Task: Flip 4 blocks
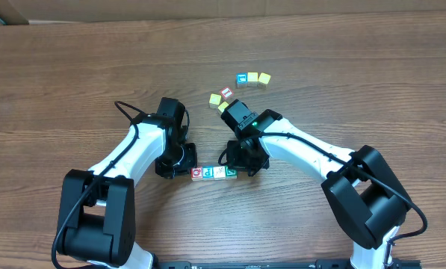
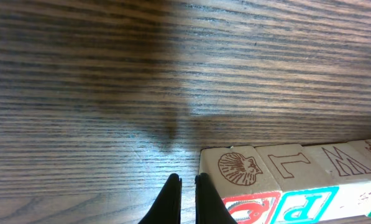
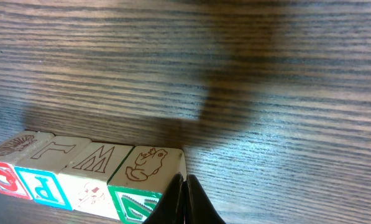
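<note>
**Wood-grain table: four blocks lined up between two closed grippers**

Wood-grain table fills every view. From overhead, the left gripper, jaws pressed together and empty, sits just beside the red Q block. Next come the blue P block, pale block and green block, touching in a line. The right gripper, closed on nothing, is at that end. Only overhead shows loose cubes farther back. Only the wrist views show the carved faces: shell, L, W, frog.

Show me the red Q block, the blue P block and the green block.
red Q block (image 1: 197, 172): overhead view, middle of its top face.
blue P block (image 2: 309, 208): left wrist view, on the letter face.
green block (image 3: 135, 208): right wrist view, on the green-framed face.
</note>
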